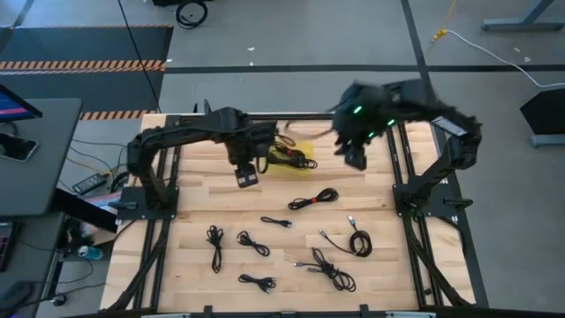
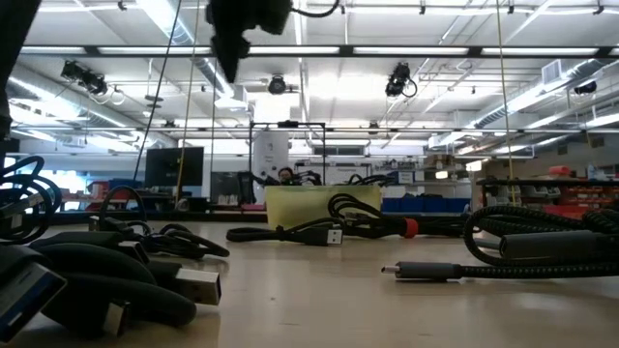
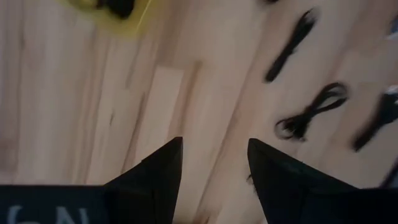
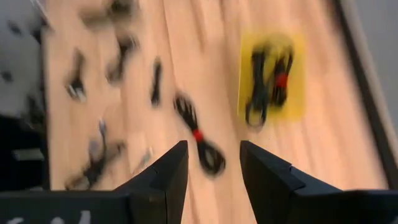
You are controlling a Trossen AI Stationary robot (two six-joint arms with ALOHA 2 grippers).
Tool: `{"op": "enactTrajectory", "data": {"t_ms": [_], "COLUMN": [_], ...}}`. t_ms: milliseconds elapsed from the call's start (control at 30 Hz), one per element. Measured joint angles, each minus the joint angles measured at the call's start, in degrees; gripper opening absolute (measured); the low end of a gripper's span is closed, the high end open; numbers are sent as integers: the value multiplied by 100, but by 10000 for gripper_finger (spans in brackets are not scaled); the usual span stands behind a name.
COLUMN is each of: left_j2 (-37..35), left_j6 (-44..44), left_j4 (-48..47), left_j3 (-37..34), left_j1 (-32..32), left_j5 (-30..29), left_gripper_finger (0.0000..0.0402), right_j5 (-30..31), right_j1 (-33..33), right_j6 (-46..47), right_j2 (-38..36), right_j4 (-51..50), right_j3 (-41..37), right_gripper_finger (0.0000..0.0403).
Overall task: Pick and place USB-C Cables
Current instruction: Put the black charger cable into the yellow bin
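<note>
A flat yellow tray (image 1: pixel 298 152) lies at the far middle of the wooden table and holds a few black cables (image 1: pixel 290 159), one with a red band (image 4: pixel 281 79). Several more black USB-C cables lie loose on the near half, among them a coil with a red band (image 1: pixel 314 200), also in the right wrist view (image 4: pixel 200 134). My left gripper (image 1: pixel 248 174) hangs open and empty over bare wood just left of the tray; its fingers (image 3: pixel 163 163) show nothing between them. My right gripper (image 1: pixel 356 155) hangs open and empty above the table, right of the tray (image 4: pixel 273 74).
Loose cables lie at the near left (image 1: pixel 214 246), near middle (image 1: pixel 256 283) and near right (image 1: pixel 357 240), (image 1: pixel 332 270). Black frame rails run along the table's left, right and far sides. Bare wood lies between the tray and the loose cables.
</note>
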Motion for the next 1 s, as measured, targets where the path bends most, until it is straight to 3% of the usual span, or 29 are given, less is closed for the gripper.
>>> {"op": "enactTrajectory", "data": {"t_ms": [233, 533, 700, 1000], "left_j2": [-1035, -2261, -2587, -2654], "left_j6": [-977, -1887, -2031, -2001], "left_j4": [-16, -11, -1, 49], "left_j3": [-1460, -2601, -2699, -2699], "left_j1": [-35, -26, -26, -26], "left_j5": [-512, -533, -555, -634], "left_gripper_finger": [187, 187, 187, 187], "right_j5": [232, 30, 36, 449], "right_j1": [326, 742, 790, 700], "right_j6": [596, 1301, 1708, 1527], "right_j2": [-69, -109, -99, 216], "right_j4": [610, 3203, 4088, 4304], "right_j3": [-2208, -4471, -5228, -5803], "right_gripper_finger": [151, 151, 156, 184]}}
